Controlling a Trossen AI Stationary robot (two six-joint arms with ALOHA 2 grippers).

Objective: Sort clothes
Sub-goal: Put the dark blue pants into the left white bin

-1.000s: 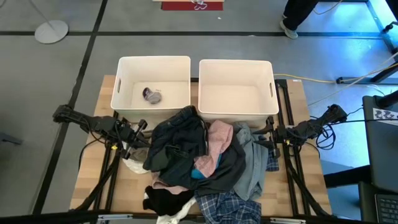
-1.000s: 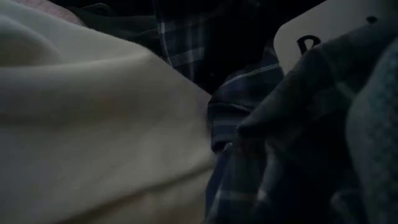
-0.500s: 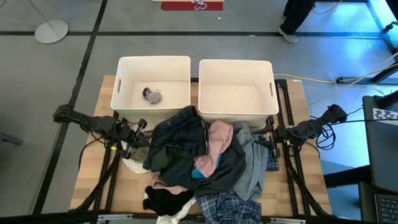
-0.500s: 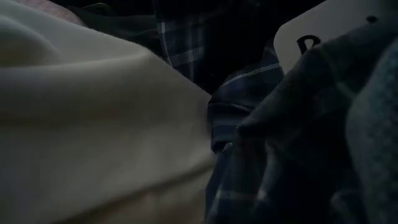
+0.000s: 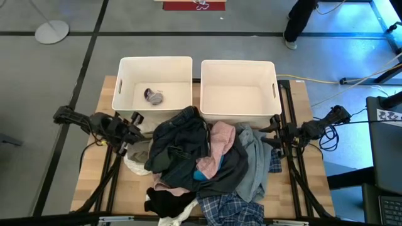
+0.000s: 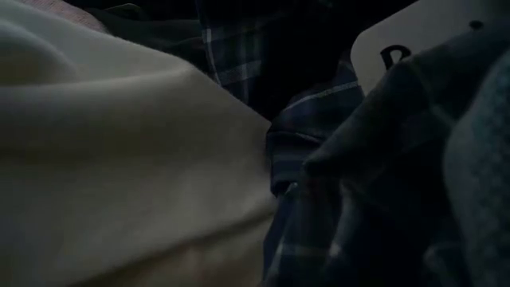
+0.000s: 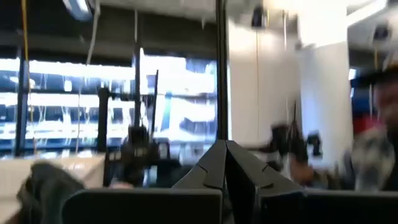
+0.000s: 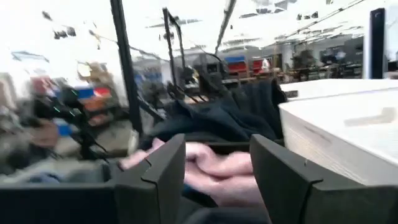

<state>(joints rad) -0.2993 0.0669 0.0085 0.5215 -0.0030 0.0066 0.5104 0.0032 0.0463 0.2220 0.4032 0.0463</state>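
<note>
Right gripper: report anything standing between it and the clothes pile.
Nothing visible does. The right gripper sits open at the right edge of the clothes pile; in its wrist view, pink fabric lies directly past its fingers. The right bin stands beside that path.

Grey floor [image 5: 56, 69] crossed by dark lines. Wooden table [image 5: 88, 169] on black frame. Round white stand base [image 5: 51, 31] upper left. Red mat [image 5: 193, 5] at top edge. Yellow cable [image 5: 314, 80] right. Bright windows [image 7: 74, 106] beyond.
</note>
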